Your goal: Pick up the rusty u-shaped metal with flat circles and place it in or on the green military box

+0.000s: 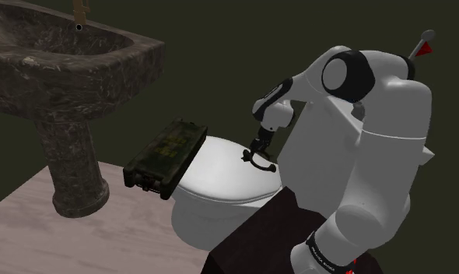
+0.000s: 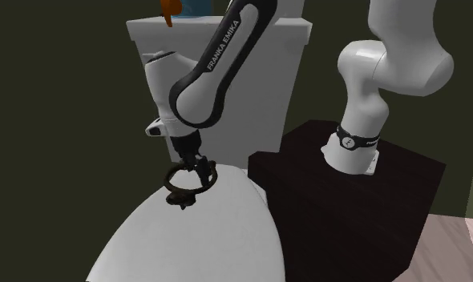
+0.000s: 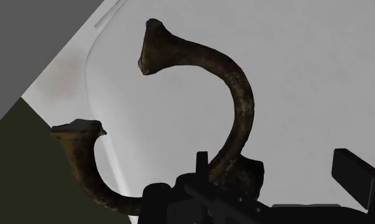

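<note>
The rusty u-shaped metal (image 1: 261,163) with flat round ends is on the rear part of the white toilet lid (image 1: 216,175). My black gripper (image 1: 257,148) comes down on it from above. Seen from the wrist, the metal's (image 3: 240,95) bend passes between the fingers, close by one finger, while the other finger (image 3: 358,181) stands clear of it. The gripper (image 3: 278,175) is open. In the second exterior view the metal (image 2: 179,189) curls just under the gripper (image 2: 193,167). The green military box (image 1: 164,152) lies on the lid's far side in the shoulder view's left.
A dark marbled pedestal sink (image 1: 64,70) stands at the shoulder view's left, beyond the box. The white toilet tank (image 2: 147,48) rises behind the gripper. The dark stand (image 2: 347,200) sits close beside the toilet. The floor is pale wood.
</note>
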Available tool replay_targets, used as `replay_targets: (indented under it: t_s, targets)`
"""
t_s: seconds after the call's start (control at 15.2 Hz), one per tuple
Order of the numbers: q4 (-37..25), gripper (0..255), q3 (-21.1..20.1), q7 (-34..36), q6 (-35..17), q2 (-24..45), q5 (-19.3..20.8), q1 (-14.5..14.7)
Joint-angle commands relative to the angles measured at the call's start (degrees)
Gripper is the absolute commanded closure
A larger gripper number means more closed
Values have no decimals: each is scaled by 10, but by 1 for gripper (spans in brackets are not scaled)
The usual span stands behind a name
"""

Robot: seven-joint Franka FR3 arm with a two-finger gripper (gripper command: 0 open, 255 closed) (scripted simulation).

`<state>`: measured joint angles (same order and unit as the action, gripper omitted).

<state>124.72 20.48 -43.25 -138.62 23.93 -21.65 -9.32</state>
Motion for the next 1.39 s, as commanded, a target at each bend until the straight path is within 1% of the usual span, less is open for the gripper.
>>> replay_targets:
  t_s: [0.0,0.07,0.53,1.06,1.12,1.32]
  targets:
    - [-33,0,-13,-21,-8,47,-24,-19]
    - [-48,0,-18,-27,-9,65,-30,-27]
    - [-52,0,-39,-44,-47,108,-56,-37]
    - [-53,0,-41,-45,-50,111,-58,-38]
    - [-53,255,-41,-45,-50,111,-58,-38]
    - [-53,255,-41,-45,-50,111,-58,-38]
